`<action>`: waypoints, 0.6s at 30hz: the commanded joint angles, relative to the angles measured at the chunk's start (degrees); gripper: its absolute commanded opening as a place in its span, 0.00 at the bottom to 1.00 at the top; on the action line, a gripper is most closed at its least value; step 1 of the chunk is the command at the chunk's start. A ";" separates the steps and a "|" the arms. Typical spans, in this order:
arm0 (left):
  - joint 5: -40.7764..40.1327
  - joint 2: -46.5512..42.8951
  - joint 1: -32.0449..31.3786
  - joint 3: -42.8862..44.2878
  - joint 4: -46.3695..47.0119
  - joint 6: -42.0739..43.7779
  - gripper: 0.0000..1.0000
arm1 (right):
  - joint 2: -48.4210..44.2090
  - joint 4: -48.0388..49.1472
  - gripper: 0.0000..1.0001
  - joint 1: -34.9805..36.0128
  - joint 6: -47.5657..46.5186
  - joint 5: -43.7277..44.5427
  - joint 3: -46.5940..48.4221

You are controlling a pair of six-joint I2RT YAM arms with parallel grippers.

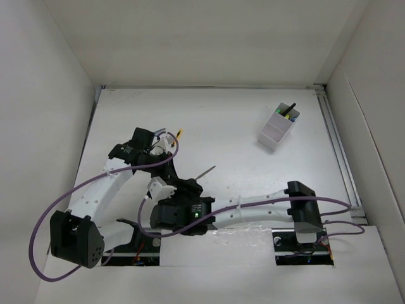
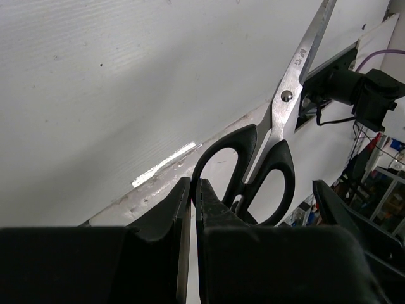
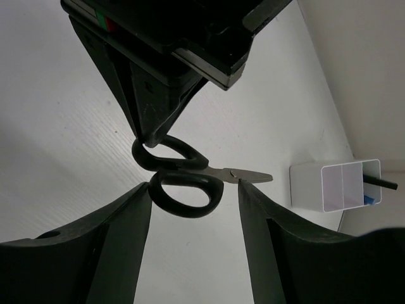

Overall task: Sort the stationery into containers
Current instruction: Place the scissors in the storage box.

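My left gripper point(image 2: 193, 183) is shut on one handle loop of the small black-handled scissors point(image 2: 266, 164), which it holds above the table with the blades pointing away. In the right wrist view the scissors point(image 3: 190, 180) hang from the left gripper's fingers point(image 3: 149, 120), just beyond my open right gripper point(image 3: 195, 187). Its fingers stand either side of the lower loop, apart from it. From above, both grippers meet left of centre, the left point(image 1: 182, 180) and the right point(image 1: 185, 194), with the blade point(image 1: 206, 171) sticking out. The white two-compartment box point(image 1: 276, 130) holds a black marker and something green.
The box point(image 3: 335, 185) stands at the far right, with a black marker and something blue in its right compartment. A small orange-yellow tip point(image 1: 179, 134) shows beside the left wrist. White walls enclose the table. A purple cable point(image 1: 44, 228) loops round the left arm.
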 commanded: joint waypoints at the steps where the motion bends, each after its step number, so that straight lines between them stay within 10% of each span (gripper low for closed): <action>1: 1.56 -1.42 -0.48 0.07 -1.94 1.03 0.00 | 1.04 1.48 0.62 -1.16 -0.45 -1.71 2.58; 8: 1.56 -1.94 -0.48 0.07 -1.94 1.03 0.00 | 1.57 1.48 0.59 -2.83 -0.45 -3.37 2.58; 18: 1.56 -1.94 -0.48 0.59 -1.42 1.03 0.00 | 2.71 -0.18 0.13 -3.36 1.49 -5.75 3.64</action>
